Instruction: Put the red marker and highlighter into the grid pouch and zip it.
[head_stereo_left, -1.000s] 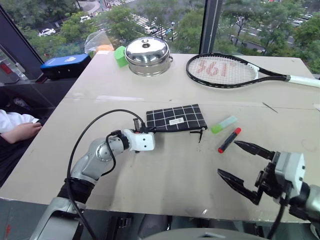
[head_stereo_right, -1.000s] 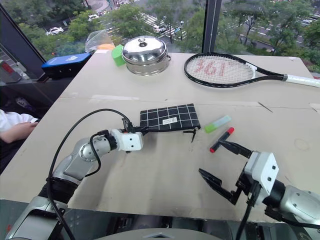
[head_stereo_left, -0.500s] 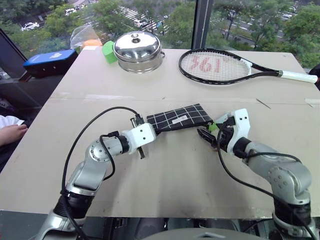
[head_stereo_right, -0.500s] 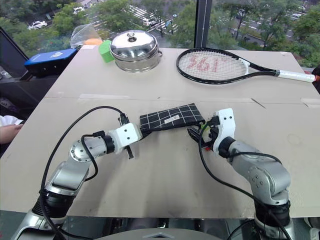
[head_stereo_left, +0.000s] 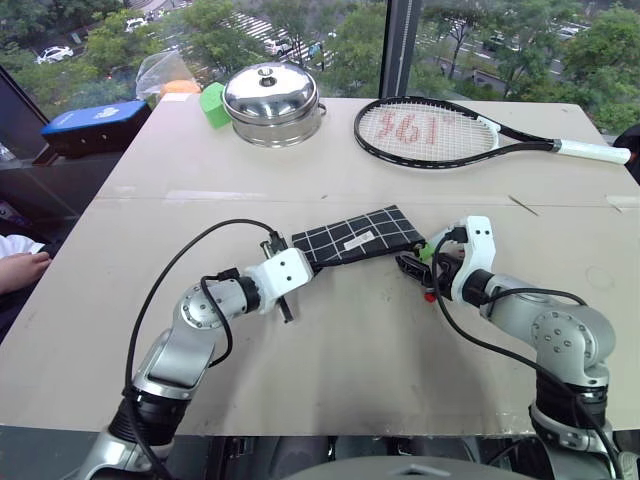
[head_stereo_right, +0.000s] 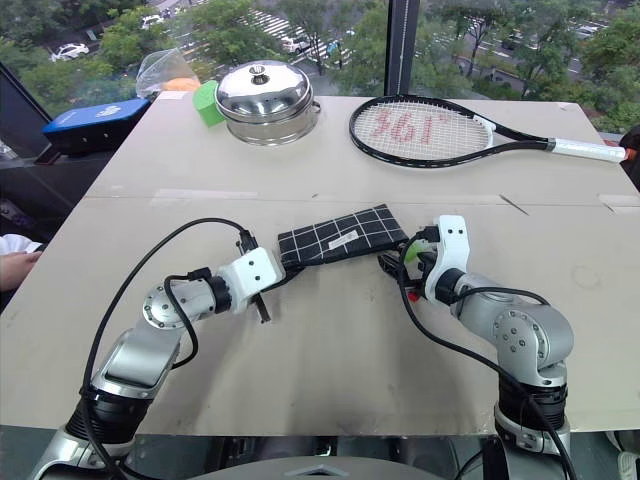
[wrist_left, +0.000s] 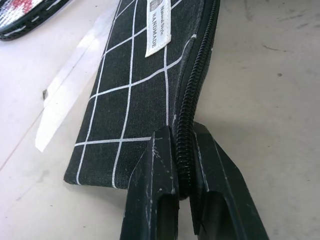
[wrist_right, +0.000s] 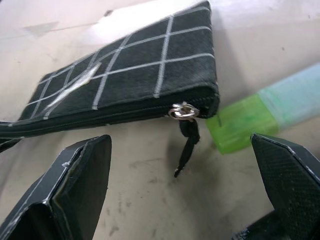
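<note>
Where the tan table (head_stereo_left: 330, 370) meets its far left corner sit a blue box (head_stereo_left: 95, 122), a clear plastic bag (head_stereo_left: 160, 72), a bright green block (head_stereo_left: 213, 103) and a lidded steel pot (head_stereo_left: 272, 103); a black tennis racket (head_stereo_left: 460, 135) lies to their right along the far side. Left gripper (wrist_left: 184, 186): fingers pinched tight on the zipper edge at the left end of the grid pouch (head_stereo_left: 355, 236), that end raised off the table. Grid pouch: black with white lines and a small white label, lying mid-table, zipper closed, metal ring and black pull cord (wrist_right: 186, 142) at its right end. Highlighter (wrist_right: 260, 117): light green with pale cap, flat on the table, just beside the pouch's right corner. Right gripper (wrist_right: 182, 200): jaws spread wide, facing the pull cord and holding nothing. Red marker (head_stereo_left: 431, 295): a red tip just beside the right gripper, the rest hidden.
</note>
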